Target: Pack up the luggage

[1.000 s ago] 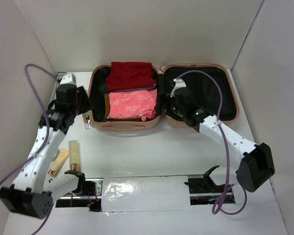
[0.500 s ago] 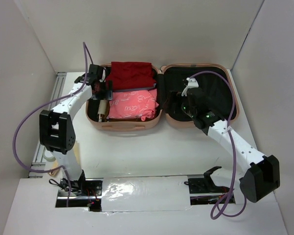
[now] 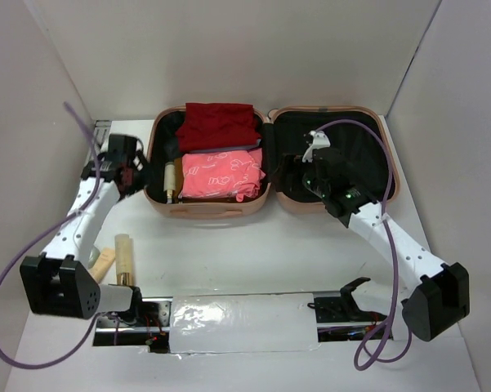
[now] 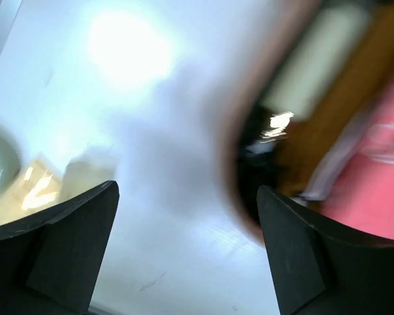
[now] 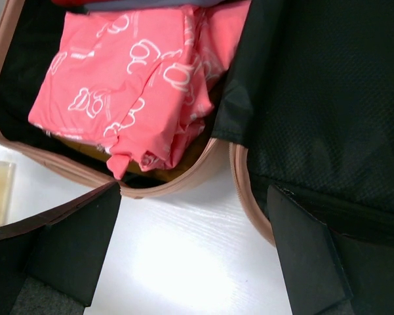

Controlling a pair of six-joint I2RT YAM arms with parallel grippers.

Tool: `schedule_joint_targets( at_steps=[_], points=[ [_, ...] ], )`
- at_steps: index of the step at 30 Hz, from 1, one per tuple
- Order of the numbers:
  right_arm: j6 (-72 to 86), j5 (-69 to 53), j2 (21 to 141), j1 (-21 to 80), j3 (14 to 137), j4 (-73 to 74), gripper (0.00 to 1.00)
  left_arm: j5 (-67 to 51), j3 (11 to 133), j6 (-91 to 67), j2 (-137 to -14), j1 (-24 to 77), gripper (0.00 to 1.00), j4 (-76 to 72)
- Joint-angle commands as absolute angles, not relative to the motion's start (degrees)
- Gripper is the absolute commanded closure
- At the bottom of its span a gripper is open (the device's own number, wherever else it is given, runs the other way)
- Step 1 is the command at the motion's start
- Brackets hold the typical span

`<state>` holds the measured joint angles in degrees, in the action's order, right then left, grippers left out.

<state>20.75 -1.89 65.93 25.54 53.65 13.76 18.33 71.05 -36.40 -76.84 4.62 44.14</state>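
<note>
Open pale peach-pink hard-shell suitcase [image 3: 208, 211] lies mid-table, toward the back. In its left half: folded red garment [image 3: 220, 124] behind, folded pink printed garment [image 3: 220, 173] before it, cream cylindrical tube [image 3: 169, 180] along the left wall. On the white table [image 3: 253, 253], near left: tan cylindrical tube [image 3: 124, 257], flat beige tube [image 3: 104, 265] just left of it.

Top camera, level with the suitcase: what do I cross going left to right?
left gripper → cream tube → pink printed garment → right gripper → right wall of the luggage
</note>
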Motion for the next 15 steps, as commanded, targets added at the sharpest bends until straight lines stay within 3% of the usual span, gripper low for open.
schedule_joint_targets(
  at_steps=[1, 8, 15],
  points=[
    [20.57, -3.43, 64.78, 26.72, 52.21, 13.36, 0.00, 19.61, 59.79, -48.40, -73.14, -1.22, 0.01, 50.45],
    [21.09, -5.01, 64.78, 29.79, 52.21, 12.83, 0.00, 21.53, 49.67, -59.58, -68.03, -9.57, 0.01, 50.64],
    [21.71, -3.17, 68.02, 33.39, 55.11, 14.15, 0.00, 24.17, 45.97, -58.62, -70.58, -14.14, 0.01, 45.35]
  ],
)
